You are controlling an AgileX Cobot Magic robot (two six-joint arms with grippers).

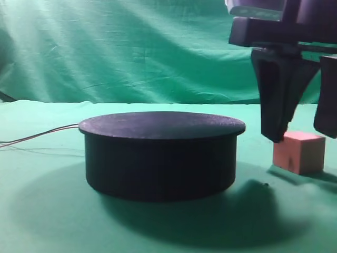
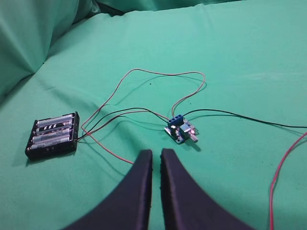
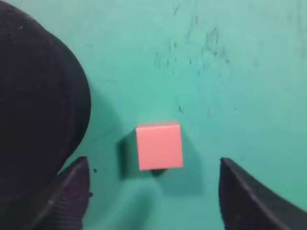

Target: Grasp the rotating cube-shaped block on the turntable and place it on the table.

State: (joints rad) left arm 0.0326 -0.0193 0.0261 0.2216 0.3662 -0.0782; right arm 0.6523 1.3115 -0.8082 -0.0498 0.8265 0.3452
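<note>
Block: I see the cube-shaped block (image 1: 299, 152) resting on the table (image 1: 42, 211), off the turntable (image 1: 160, 153), at about 3 o'clock from the disc in the exterior high view. Its faces read pinkish-salmon, and it sits flat and upright.

Block from above: in the right wrist view the cube-shaped block (image 3: 159, 145) lies on the green cloth just beside the turntable (image 3: 38, 96), which fills the 9 o'clock side of that picture. There is a strip of cloth between them, so they are apart.

Right gripper: I read the right gripper (image 1: 304, 126) as released. Its fingers are spread wide, one at each lower corner of the right wrist view, with the block between them and touching neither. From the side, one fingertip (image 1: 276, 134) hangs close over the block's upper left edge; I cannot tell whether it touches.

Left gripper: the left gripper (image 2: 156, 158) is clenched, its two dark fingers nearly meeting with only a thin slit between, holding nothing.

Below the left gripper: a battery holder (image 2: 53, 135) at 9 o'clock and a small circuit board (image 2: 181, 129) toward 1 o'clock, joined by thin wires (image 2: 144, 91) lying loose on the cloth.

Turntable top: flat, matte black, with wires (image 1: 39, 137) leading off at 9 o'clock.
</note>
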